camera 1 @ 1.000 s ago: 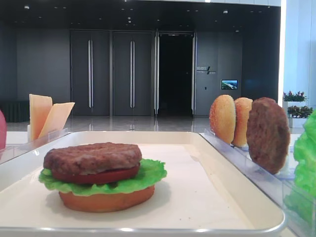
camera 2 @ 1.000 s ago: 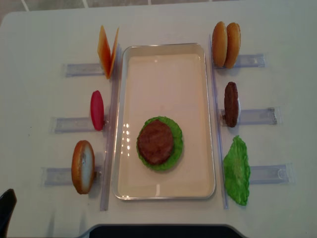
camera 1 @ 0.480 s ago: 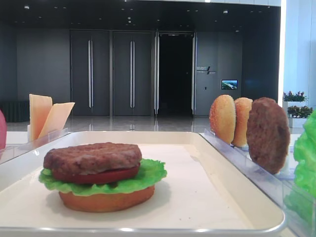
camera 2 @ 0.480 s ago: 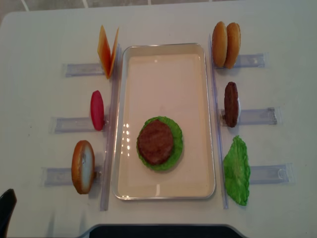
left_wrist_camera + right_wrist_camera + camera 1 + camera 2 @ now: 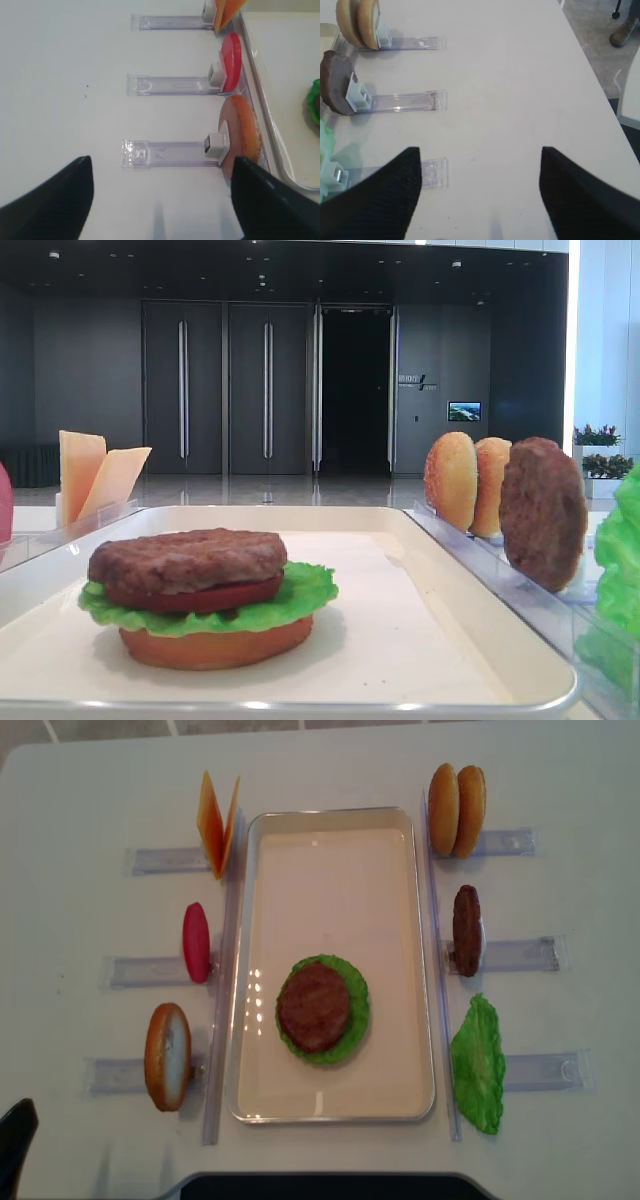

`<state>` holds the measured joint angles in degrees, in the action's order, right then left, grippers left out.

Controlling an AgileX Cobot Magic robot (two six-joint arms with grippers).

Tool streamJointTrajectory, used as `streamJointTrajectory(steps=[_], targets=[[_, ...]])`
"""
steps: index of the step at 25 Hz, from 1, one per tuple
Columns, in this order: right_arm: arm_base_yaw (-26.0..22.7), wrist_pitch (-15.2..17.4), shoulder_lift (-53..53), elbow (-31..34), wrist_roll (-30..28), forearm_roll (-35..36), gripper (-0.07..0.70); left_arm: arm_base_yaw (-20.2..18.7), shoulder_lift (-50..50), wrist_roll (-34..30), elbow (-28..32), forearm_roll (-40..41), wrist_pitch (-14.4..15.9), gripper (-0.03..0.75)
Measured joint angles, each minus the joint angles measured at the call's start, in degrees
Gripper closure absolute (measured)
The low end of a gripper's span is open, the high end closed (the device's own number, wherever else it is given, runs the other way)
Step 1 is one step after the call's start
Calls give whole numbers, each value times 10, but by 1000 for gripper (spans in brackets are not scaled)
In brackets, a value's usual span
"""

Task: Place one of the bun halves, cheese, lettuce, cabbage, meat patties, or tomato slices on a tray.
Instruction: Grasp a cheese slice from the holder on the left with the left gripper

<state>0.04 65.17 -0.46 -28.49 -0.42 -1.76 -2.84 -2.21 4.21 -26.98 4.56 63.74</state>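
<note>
Both our pincers, left [image 5: 160,200] and right [image 5: 480,195], hang open, holding nothing. Beside the tray [image 5: 335,820], a bun half [image 5: 167,1056] stands upright in its rack [image 5: 120,1075], easy to pinch.

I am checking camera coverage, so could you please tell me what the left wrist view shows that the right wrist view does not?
Only the left wrist view shows the tomato slice, a single bun half, the cheese and the open left gripper. Only the right wrist view shows two bun halves, a standing meat patty and the open right gripper. Both show lettuce, and clear racks on the white table.
</note>
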Motion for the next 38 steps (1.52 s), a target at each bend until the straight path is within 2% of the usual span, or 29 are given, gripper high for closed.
streamJointTrajectory(steps=[7,21,38], targets=[[0,0,0,0,0,0,128,0,-63,5,-35,0,1,55],[0,0,0,0,0,0,128,0,-292,6,-160,6,0,55],[0,0,0,0,0,0,128,0,-625,14,-394,22,12,55]])
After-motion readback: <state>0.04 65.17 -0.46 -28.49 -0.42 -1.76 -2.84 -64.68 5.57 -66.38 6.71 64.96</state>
